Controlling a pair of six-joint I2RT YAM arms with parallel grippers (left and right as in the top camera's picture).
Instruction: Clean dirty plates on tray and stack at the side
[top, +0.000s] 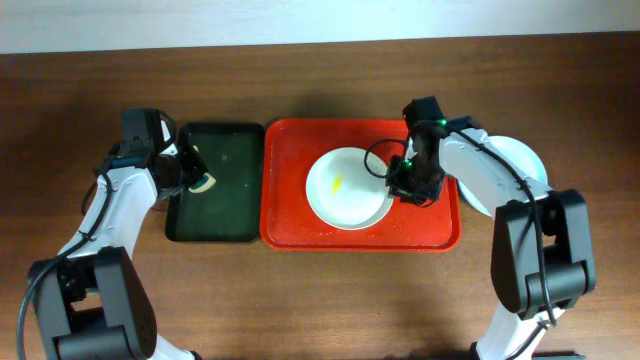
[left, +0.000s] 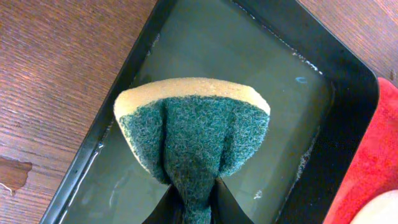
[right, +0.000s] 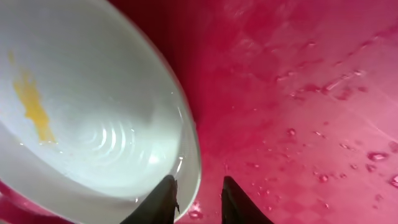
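Right gripper (right: 198, 202) straddling plate (right: 93, 124) rim
Jaws are gaping, plate lying leftward; left gripper (left: 193, 211) is clenching sponge (left: 193, 130)

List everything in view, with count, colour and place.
red tray: one, red, mid-table.
plate: one, white with a yellow smear, on the red tray.
side plates: count unclear, pale, on the table right of the red tray, partly behind the right arm.
green tray: one, dark green, left of the red tray.
sponge: one, green with yellow backing, over the green tray.
table: one, brown wood.
left gripper: shut on the sponge.
right gripper: open, at the plate's right rim.
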